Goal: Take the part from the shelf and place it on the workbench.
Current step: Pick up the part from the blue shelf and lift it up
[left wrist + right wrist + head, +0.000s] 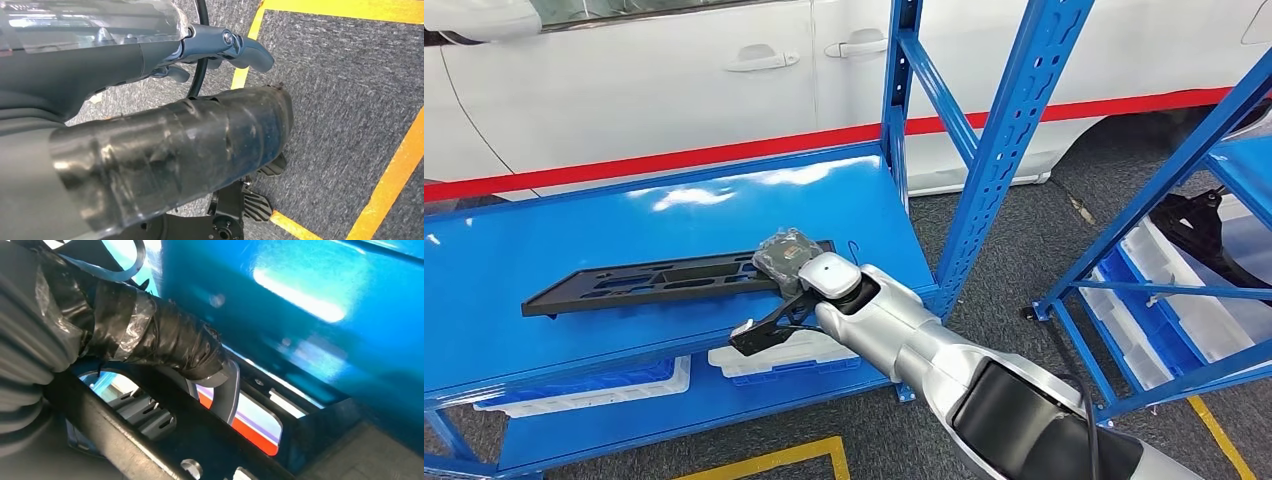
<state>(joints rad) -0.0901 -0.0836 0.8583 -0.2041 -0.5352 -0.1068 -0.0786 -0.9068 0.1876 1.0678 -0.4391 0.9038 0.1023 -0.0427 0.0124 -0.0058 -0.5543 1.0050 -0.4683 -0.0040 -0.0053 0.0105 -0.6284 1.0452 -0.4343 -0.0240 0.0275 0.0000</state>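
Head view: the right hand (786, 262) grips the near end of the long black part (654, 281), which lies on the blue shelf (514, 250) and stretches away to the hand's left. Left wrist view: the left hand (200, 50) hangs over grey floor (350, 100), fingers curled, holding nothing. Right wrist view: thumb (165, 340) wrapped over the part's bar (115, 425)

One long flat black plastic part (664, 281) counted, centre-left of frame, on glossy blue metal shelf board (544, 240). Two blue shelving racks seen: one at left (984, 190), one at right edge (1169, 180). Two white plastic bins (789, 355) (584, 385) counted on lower shelf, bottom centre and lower left. One white car (624, 90) across top. One robot hand counted in head view: right hand (786, 262).
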